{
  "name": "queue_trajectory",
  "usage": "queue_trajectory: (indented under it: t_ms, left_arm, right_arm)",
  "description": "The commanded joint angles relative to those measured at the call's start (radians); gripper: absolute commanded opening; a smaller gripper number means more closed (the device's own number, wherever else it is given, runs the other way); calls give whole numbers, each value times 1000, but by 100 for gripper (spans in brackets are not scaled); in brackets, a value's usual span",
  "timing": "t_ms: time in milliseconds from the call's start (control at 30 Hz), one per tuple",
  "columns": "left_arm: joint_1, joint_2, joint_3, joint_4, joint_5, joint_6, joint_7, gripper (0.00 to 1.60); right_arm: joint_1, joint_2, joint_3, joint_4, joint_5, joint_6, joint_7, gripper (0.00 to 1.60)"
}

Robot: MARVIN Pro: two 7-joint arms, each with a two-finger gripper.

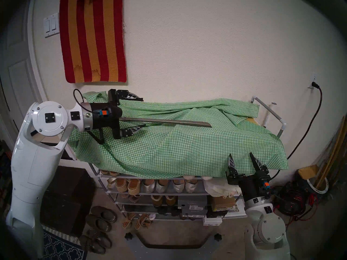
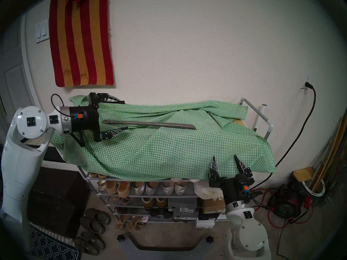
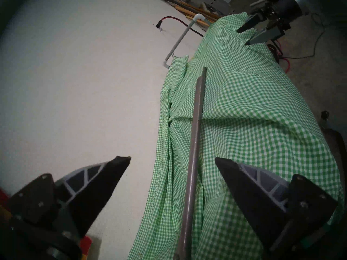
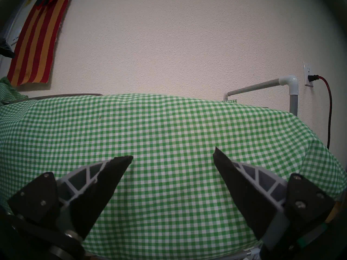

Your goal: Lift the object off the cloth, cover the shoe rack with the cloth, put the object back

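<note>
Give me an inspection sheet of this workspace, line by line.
Surface: shoe rack top, draped in checked cloth; lower shelves uncovered.
Job's things: grey shoehorn lies lengthwise on the cloth.
Clutter: shoes and boxes on shelves, slippers on floor.
Grippers: left tool open, fingers either side of the shoehorn's near end; right tool open, empty, at the cloth's front edge.
Cables: cord plugged into wall outlet; red and black wires on floor.
Surroundings: striped textile on wall, door at left.
</note>
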Motion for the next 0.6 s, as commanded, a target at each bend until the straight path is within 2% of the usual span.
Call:
queue_trajectory:
  t_ms: [0, 67, 267, 333, 367, 433, 567]
  left_arm:
    - [-107, -15, 136, 26, 94, -17, 16, 160]
    - [-141, -16, 175, 40, 150, -13, 5, 160]
    - [-208, -65, 235, 67, 278, 20, -2, 160]
    - [-257, -71, 278, 89, 324, 61, -35, 160]
    - [-257, -71, 278, 89, 324, 61, -35, 160]
    - [-251, -94, 288, 95, 389, 95, -24, 160]
    - [-312, -115, 330, 123, 460, 181, -35, 160]
  right_arm:
    - [0, 0, -1, 0, 0, 1, 0, 160]
    - [0, 0, -1, 0, 0, 1, 0, 160]
    - [0, 0, -1, 0, 0, 1, 0, 160]
    - [0, -1, -1, 0, 0, 1, 0, 160]
    - [0, -1, -1, 0, 0, 1, 0, 160]
    - [0, -1, -1, 0, 0, 1, 0, 160]
    - [0, -1, -1, 0, 0, 1, 0, 160]
